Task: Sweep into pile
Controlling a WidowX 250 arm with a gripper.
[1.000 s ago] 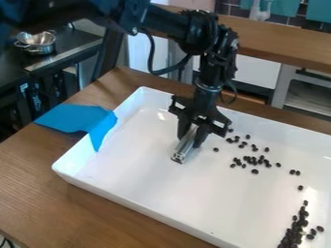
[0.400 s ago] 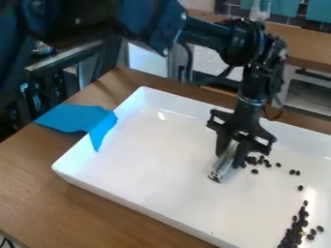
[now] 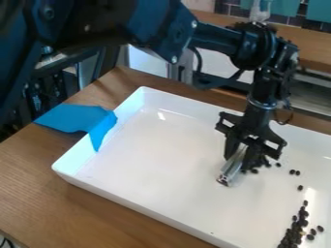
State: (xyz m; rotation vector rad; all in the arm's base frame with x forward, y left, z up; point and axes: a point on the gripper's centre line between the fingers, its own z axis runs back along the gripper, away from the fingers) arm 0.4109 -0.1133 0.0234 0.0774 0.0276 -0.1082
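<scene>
A silvery metal bar is clasped by the gripper, its lower end apparently resting on the floor of the white tray. Small dark beans are clustered just beside the gripper, partly hidden by it. The main bean pile is seen well apart from the gripper, nearer the camera.

The gripper hid the upper end of the metal bar and some dark pieces behind it. The bottom edge cut off the white tray and dark pile.
</scene>
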